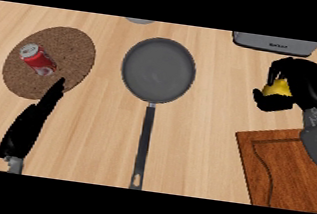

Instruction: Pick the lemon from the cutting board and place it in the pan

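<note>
the right hand had its black fingers curled round the yellow lemon, held above the pale wood-grain counter, between the reddish grooved cutting board and the round, matte grey pan with its long thin handle. the left hand rested flat, fingers straight, tips touching a round cork mat bearing a red can standing upright

Lemon mostly behind right hand

Pan centre, can on round mat to its left, cutting board right and nearer.
</note>
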